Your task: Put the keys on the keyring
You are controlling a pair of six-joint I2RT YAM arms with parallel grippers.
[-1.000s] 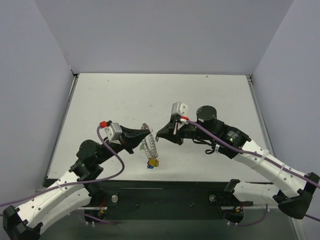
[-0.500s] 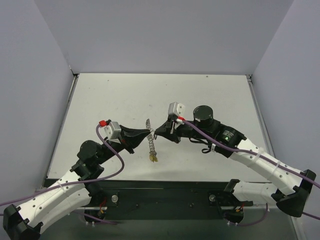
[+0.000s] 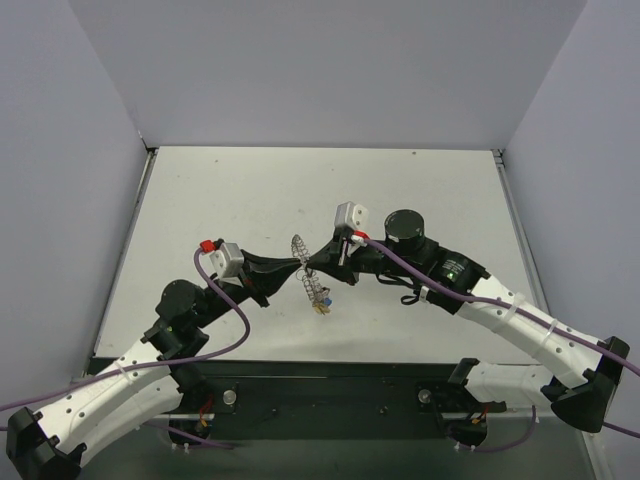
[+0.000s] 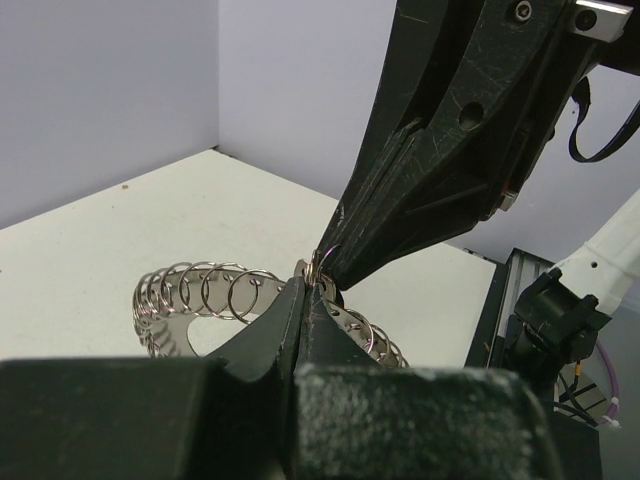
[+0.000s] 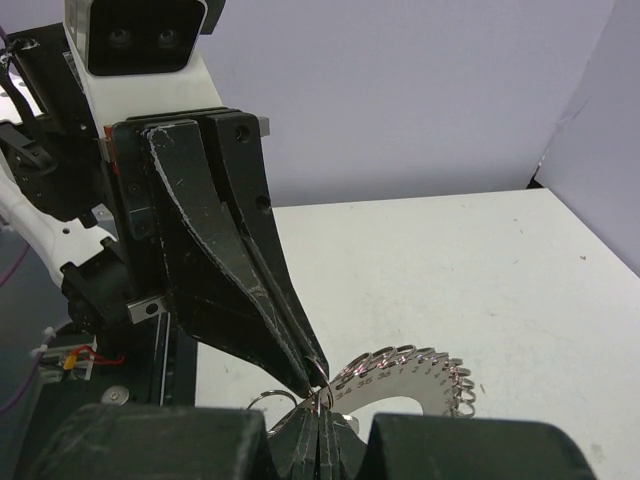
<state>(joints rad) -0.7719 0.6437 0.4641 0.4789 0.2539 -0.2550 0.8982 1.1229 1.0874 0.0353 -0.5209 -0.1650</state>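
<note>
Left wrist: left gripper pinches keyring; closed right gripper touches it

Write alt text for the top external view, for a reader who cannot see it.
Two robot arms meet over the middle of a white table, with the left tool and right tool both shut, tip to tip, on a silvery coiled keyring. A few small keys dangle from the ring's lower end.

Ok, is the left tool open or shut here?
Shut. In the left wrist view, the left tool has its fingers pressed together with no gap, pinching the keyring at their tips.
</note>
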